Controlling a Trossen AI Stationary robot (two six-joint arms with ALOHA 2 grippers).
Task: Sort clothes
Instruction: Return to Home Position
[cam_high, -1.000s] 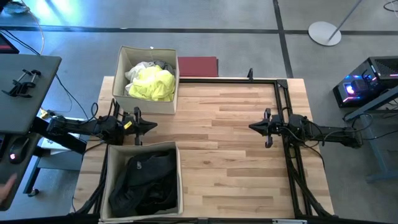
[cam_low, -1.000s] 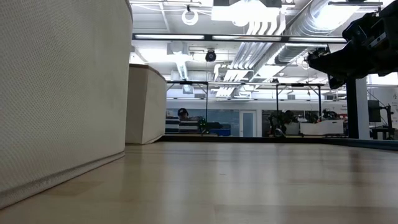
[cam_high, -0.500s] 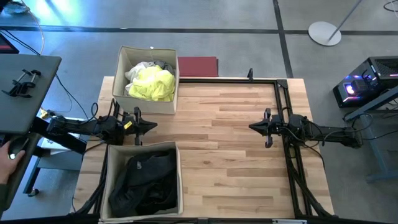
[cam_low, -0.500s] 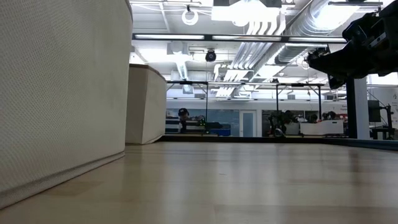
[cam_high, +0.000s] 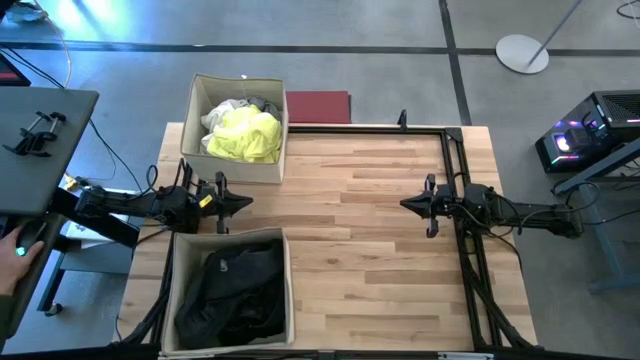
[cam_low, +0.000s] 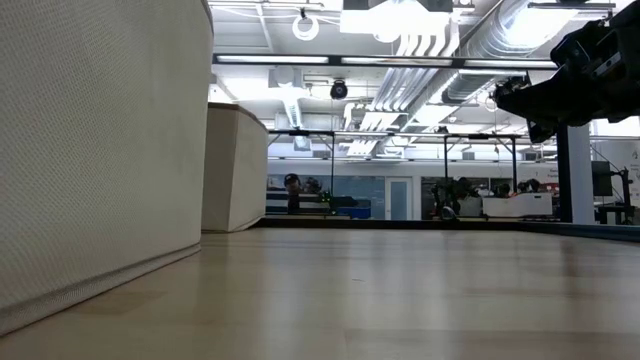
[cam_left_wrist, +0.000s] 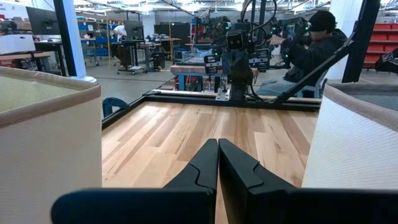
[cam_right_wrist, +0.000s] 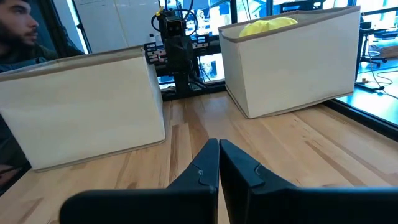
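My left claw (cam_high: 247, 202) was pressed closed and empty, its arm stretched level above the bench (cam_high: 370, 250) between two beige boxes. My right claw (cam_high: 405, 205) faced it, also closed and empty. A yellow garment (cam_high: 246, 136) and a white garment (cam_high: 228, 107) lay in the far box (cam_high: 196, 120). Black clothes (cam_high: 232, 295) filled the near box (cam_high: 172, 290).

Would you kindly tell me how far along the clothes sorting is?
Done: the neon yellow garment and white garment lie in the far beige fabric box, the black garments in the near beige box. In hand: nothing; left gripper and right gripper are shut, empty. Left: no clothes show on the wooden table.
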